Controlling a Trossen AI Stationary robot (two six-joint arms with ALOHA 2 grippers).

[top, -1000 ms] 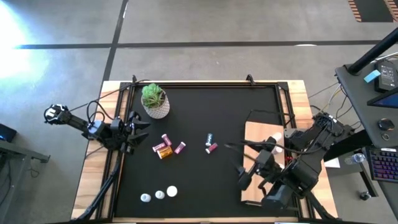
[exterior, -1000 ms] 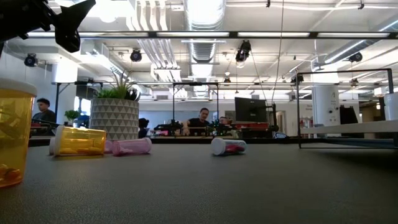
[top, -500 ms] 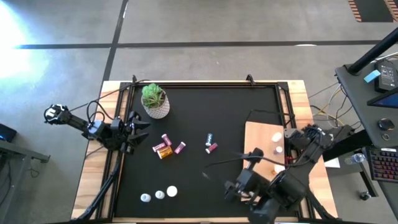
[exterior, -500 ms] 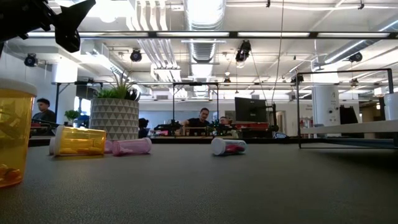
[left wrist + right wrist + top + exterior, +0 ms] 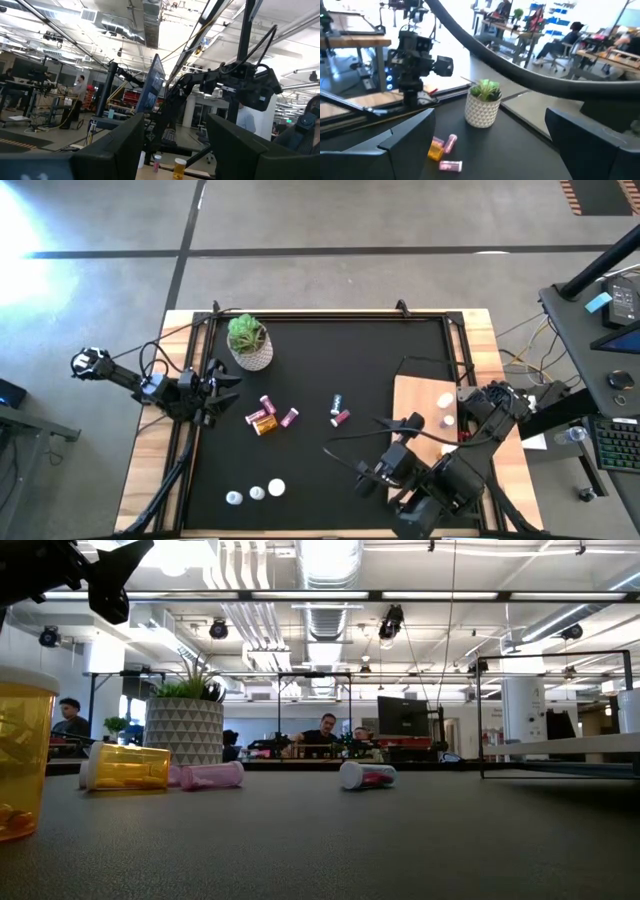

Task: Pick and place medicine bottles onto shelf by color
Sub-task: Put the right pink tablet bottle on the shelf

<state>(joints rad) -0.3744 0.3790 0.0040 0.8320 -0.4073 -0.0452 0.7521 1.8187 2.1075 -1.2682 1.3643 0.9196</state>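
Observation:
Several medicine bottles lie on their sides mid-mat: an amber one [image 5: 263,423], pink ones [image 5: 267,404] [image 5: 290,418], a teal-banded one [image 5: 337,401] and a pink-and-white one [image 5: 341,418]. Three white-capped bottles [image 5: 257,493] stand near the front-left; the nearest looks amber in the low view [image 5: 20,755]. The shelf [image 5: 420,450], a pale board, stands raised over the mat's right side with capped bottles [image 5: 446,402] standing on its far end. My right gripper [image 5: 362,477] hovers open over the mat, just left of the shelf. My left gripper [image 5: 218,385] waits open at the mat's left edge.
A potted green plant [image 5: 248,340] stands at the mat's far left, beyond the lying bottles. A thin black wire frame [image 5: 455,340] borders the mat. The wooden table rim [image 5: 150,470] surrounds it. Bare mat lies between the lying bottles and the shelf.
My right gripper has swung away from over the shelf's near end toward the table's left, out over the bare mat, rolling a little as it went. It stays open and holds nothing. No bottle has moved.

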